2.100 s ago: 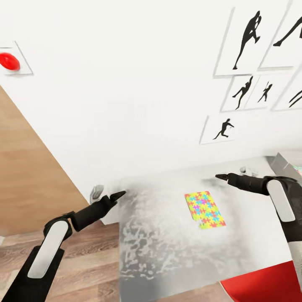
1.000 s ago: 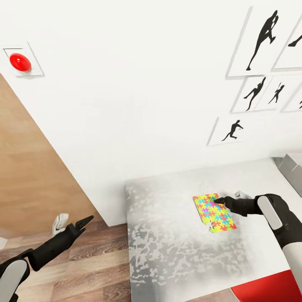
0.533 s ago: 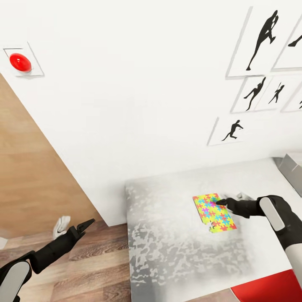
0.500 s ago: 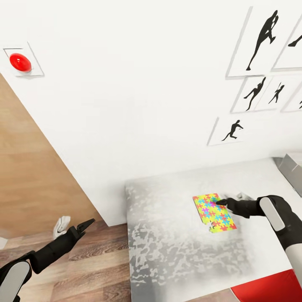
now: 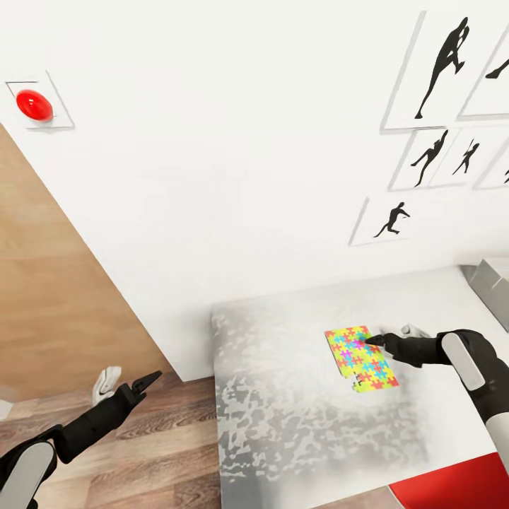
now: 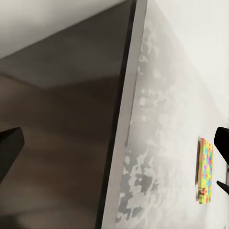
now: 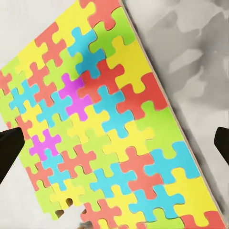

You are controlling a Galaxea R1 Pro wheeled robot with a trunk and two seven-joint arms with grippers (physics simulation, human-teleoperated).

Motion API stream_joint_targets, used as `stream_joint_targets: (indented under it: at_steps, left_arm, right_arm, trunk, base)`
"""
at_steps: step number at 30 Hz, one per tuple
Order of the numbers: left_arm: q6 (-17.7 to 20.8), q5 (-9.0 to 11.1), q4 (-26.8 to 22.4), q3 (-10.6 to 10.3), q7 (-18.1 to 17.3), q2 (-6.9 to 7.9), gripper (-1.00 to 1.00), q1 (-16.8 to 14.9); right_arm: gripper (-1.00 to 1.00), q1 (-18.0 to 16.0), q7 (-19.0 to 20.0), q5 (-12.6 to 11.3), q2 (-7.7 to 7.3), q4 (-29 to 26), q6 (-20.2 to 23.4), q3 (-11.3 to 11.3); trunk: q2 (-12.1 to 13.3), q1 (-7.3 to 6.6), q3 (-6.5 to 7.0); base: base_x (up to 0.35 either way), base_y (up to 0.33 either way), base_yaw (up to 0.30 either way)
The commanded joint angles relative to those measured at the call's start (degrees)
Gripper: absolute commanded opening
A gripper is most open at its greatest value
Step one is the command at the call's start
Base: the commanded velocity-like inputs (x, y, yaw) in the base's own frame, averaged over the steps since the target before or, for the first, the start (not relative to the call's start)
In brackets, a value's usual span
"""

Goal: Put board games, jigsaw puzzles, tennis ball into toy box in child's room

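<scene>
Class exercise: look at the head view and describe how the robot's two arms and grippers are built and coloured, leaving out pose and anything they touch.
Both arms are matte black with a long pale-grey panel along the forearm. Each narrows into a black wrist and a slim pointed black gripper: left gripper, right gripper. No cables or markings are visible.

The counter has a pale grey top with a mottled darker pattern toward its near and left portions. Its back edge meets the white wall. A multicoloured jigsaw puzzle lies flat on the top, right of centre. A grey tray rests at the counter's far right edge.
</scene>
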Motion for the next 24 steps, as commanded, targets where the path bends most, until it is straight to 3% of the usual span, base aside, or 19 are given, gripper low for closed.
stream_joint_targets:
  at_steps: [1,12,24]
  left_arm:
    - [0.3,-0.1,0.0,0.1,-0.2,-0.03,1.0,0.0]
    - [0.3,-0.1,0.2,0.1,-0.2,-0.09,1.0,-0.1]
    - [0.3,-0.1,0.2,0.1,-0.2,-0.11,1.0,-0.1]
  right_arm:
    - [1.0,0.0,1.0,0.6,0.0,0.0,0.3,-0.1]
    - [1.0,0.0,2.3,0.5,0.08,0.0,0.3,0.5]
    - [1.0,0.1,2.6,0.5,0.41,0.0,0.3,0.8]
  trunk:
    - [-0.1,0.03,-0.09]
    - [-0.1,0.03,-0.09]
    - [-0.1,0.03,-0.09]
  base:
    - [0.0,0.0,0.0]
    - [0.0,0.0,0.026]
    - [0.0,0.0,0.197]
